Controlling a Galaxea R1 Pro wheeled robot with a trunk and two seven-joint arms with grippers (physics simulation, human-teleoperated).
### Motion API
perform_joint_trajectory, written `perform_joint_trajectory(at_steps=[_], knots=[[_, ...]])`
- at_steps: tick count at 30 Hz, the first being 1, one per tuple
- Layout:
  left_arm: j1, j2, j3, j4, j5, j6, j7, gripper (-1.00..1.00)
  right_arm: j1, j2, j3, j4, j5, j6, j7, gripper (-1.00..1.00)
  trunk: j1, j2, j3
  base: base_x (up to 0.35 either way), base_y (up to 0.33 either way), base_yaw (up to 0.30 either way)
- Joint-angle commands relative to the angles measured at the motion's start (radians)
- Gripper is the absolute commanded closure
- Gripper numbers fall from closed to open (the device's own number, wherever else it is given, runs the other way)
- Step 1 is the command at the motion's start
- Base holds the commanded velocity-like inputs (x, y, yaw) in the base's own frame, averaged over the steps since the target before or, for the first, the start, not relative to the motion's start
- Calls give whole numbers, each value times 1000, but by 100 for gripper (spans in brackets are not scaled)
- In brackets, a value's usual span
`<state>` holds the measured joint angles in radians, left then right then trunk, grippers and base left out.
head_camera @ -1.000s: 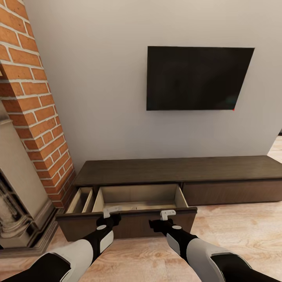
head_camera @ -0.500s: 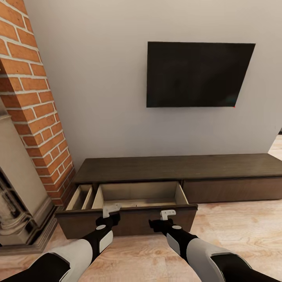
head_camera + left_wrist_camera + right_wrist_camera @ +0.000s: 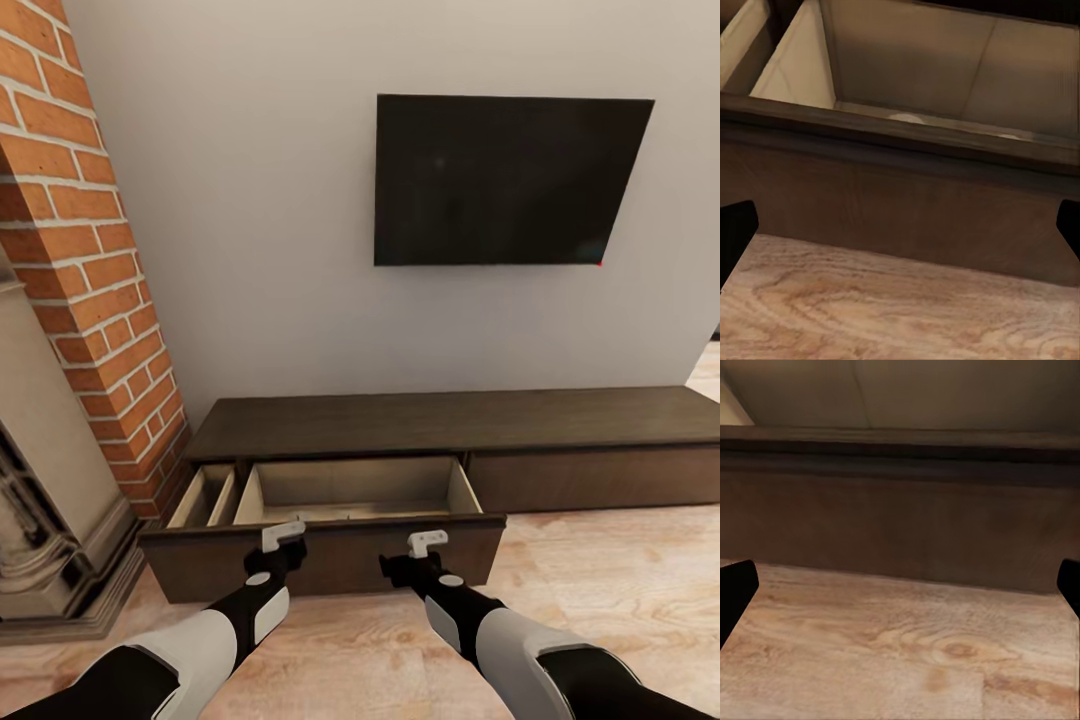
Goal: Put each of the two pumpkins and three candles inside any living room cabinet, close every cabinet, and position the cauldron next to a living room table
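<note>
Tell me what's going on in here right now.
The robot faces the long dark cabinet under the wall-mounted TV, beside a brick fireplace. One wide drawer stands pulled out over the wooden floor. The left pincer and right pincer both sit at the drawer's front panel, open and holding nothing. In the left wrist view, pale rounded shapes peek over the drawer's edge; what they are is unclear.

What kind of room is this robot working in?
Most likely a living room: a flat dark television hangs on the wall above a long low cabinet, whose drawer is pulled open, and a brick fireplace stands to the left.
</note>
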<state>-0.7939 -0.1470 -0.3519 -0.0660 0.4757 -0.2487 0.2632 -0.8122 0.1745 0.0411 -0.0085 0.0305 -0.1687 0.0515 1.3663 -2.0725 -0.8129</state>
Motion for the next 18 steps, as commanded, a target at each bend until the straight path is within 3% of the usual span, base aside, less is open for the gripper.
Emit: perform_joint_trajectory(at_steps=[1, 4, 9, 13, 18], knots=[[-1, 0, -9, 0, 8, -25, 4, -100, -1, 0, 25, 0, 3, -7, -2, -100, 4, -8, -4, 0, 0, 0], [-1, 0, -9, 0, 8, -58, 5, -100, -1, 0, 58, -2, 1, -12, -3, -100, 15, -29, -14, 0, 0, 0], [0, 0, -9, 0, 8, -71, 5, -100, -1, 0, 69, -4, 0, -18, -4, -100, 34, -64, -29, 0, 0, 0], [-1, -1, -10, 0, 4, -76, 5, -100, -1, 0, 73, -4, 0, -63, -4, -100, 50, -92, -42, 0, 0, 0], [-1, -2, -9, 0, -90, -71, 5, -100, -1, 0, 74, -3, 0, -82, -5, -100, 69, -127, -57, 0, 0, 0]])
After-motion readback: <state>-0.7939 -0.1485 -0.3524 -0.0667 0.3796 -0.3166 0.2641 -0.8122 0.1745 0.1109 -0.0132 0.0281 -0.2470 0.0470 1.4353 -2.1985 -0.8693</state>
